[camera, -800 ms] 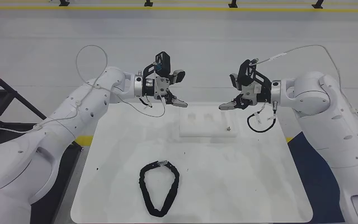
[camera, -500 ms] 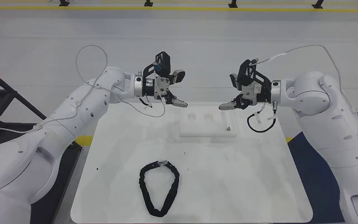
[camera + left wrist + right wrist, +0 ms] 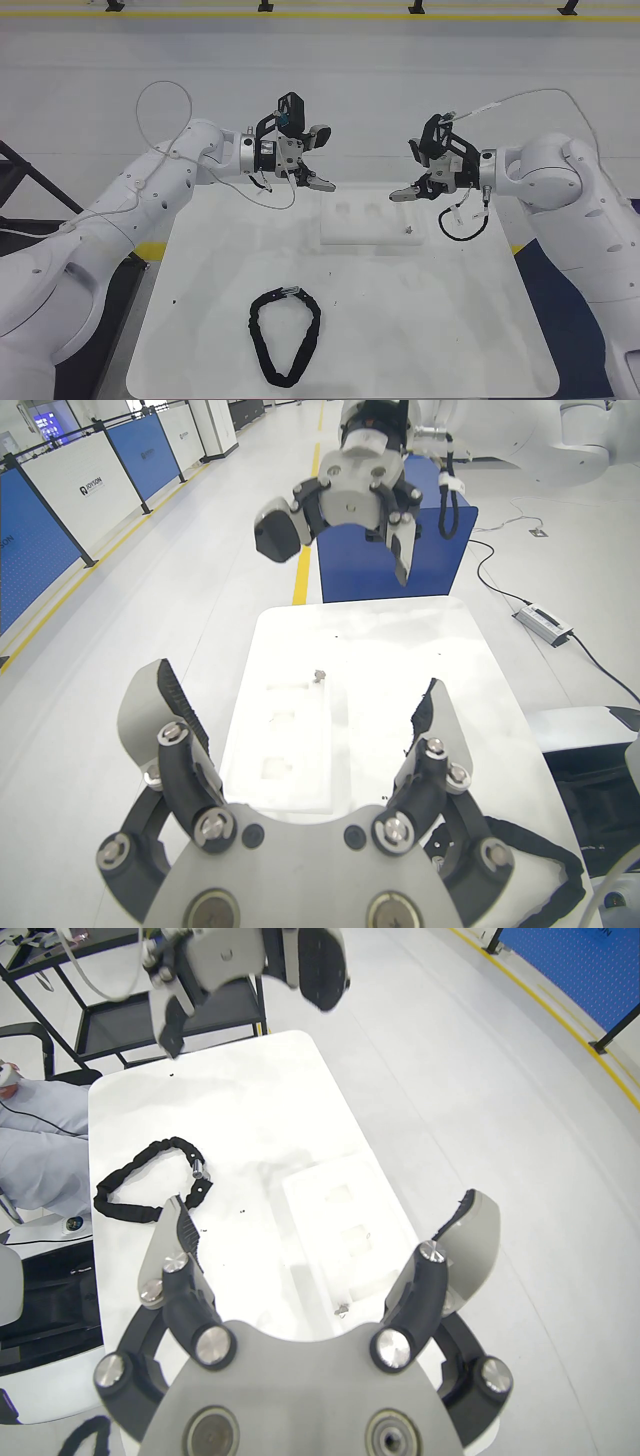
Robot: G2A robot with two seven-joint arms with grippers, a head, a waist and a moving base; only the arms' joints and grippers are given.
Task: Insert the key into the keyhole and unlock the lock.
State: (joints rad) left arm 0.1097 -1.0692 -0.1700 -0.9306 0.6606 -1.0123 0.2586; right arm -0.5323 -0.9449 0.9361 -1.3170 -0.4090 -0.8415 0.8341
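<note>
Here, the left gripper [image 3: 322,160] and right gripper [image 3: 405,170] are hovering wide open and empty just beyond the foam tray [image 3: 338,236]. The key [image 3: 408,229] is sitting on the tray's end nearest the right gripper, and the chain lock [image 3: 285,335] is lying well apart from the tray.

White table [image 3: 430,320], white foam tray [image 3: 345,238], blue cabinet [image 3: 350,570] behind

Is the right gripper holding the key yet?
No: the key lies loose on the white foam tray, and the right gripper is open with nothing between its fingers.
</note>
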